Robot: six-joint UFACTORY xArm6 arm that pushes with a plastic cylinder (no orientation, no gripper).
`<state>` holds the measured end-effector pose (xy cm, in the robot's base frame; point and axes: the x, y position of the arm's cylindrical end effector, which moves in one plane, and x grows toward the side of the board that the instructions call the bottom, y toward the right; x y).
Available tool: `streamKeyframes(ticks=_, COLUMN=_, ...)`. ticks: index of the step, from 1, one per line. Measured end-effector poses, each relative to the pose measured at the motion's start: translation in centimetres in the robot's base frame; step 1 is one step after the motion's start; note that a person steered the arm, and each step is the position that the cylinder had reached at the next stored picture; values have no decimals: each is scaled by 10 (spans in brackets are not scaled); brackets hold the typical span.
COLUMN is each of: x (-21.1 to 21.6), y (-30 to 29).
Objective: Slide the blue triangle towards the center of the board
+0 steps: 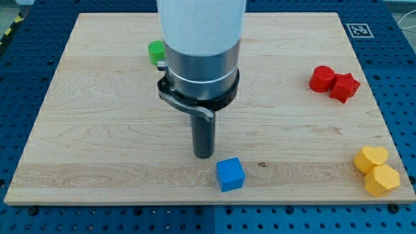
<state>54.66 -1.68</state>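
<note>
No blue triangle can be made out; the only blue block in view is a blue cube (230, 175) near the view's bottom, just right of the board's middle. My tip (204, 155) rests on the wooden board (97, 130), just up and left of the blue cube, a small gap apart. The arm's white and grey body rises from the tip to the view's top and hides part of the board behind it.
A green block (156, 52) peeks out left of the arm near the top. A red cylinder (321, 78) and a red star (344, 87) sit together at the right. A yellow heart (370, 158) and a yellow hexagon (382, 180) sit at the bottom right corner.
</note>
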Motion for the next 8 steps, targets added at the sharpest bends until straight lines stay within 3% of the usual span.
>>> streamKeyframes(ticks=5, x=-61, y=22)
streamKeyframes(ticks=6, x=-59, y=22)
streamKeyframes(ticks=8, x=-12, y=12)
